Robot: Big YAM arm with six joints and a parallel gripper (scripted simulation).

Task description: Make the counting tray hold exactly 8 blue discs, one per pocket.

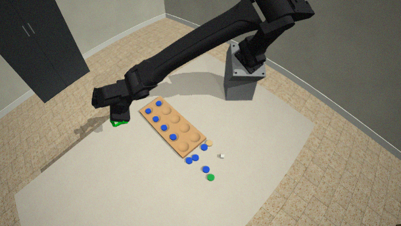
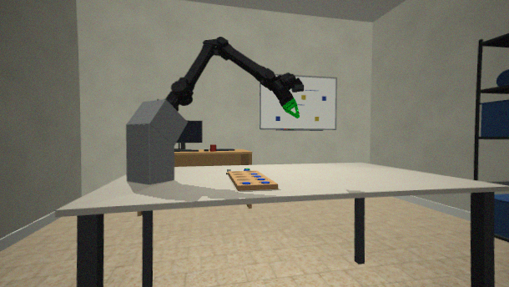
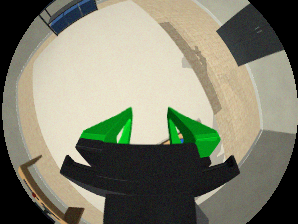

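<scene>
The tan counting tray lies flat, with two rows of pockets. Its left row in the top view holds several blue discs, with its near-end pocket empty. The other row holds one blue disc at the far end and several empty pockets. Several loose blue discs lie beyond the tray's near end; two are close together. My gripper is open and empty, high above the table, beyond the tray's left long side. A bit of the tray shows behind a finger in the wrist view.
A green disc lies beside one loose blue disc. A pale tan disc lies right by another blue disc at the tray's corner. A small white cube lies to their right. The arm's grey pedestal stands at the table's edge.
</scene>
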